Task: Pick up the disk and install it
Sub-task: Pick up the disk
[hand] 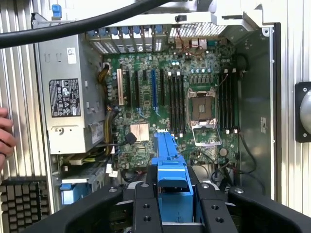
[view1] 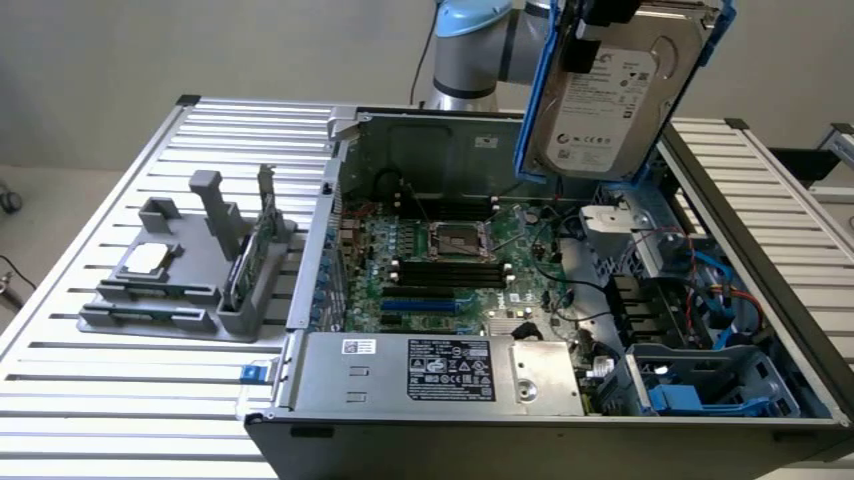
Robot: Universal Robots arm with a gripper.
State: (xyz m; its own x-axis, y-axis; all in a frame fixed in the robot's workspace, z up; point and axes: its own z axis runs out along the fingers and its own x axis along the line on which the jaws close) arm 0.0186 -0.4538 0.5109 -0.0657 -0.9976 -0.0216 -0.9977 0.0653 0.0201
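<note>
The disk (view1: 614, 95), a silver-grey drive with a white label in a blue plastic carrier, hangs upright in the air above the back right of the open computer case (view1: 334, 230). My gripper (view1: 625, 15) is shut on its upper edge. In the wrist view the carrier's blue edge (hand: 170, 165) sits clamped between my two black fingers (hand: 146, 208), with the motherboard (hand: 184, 97) far below. The drive's label side faces the exterior camera.
Inside the case are the motherboard (view1: 454, 260), a silver power supply (view1: 441, 370) at the front, and a bay with blue parts (view1: 707, 385) at the exterior view's front right. A grey fixture (view1: 187, 270) holding a chip and a card stands at the left. A hand (hand: 5, 138) shows beside the case.
</note>
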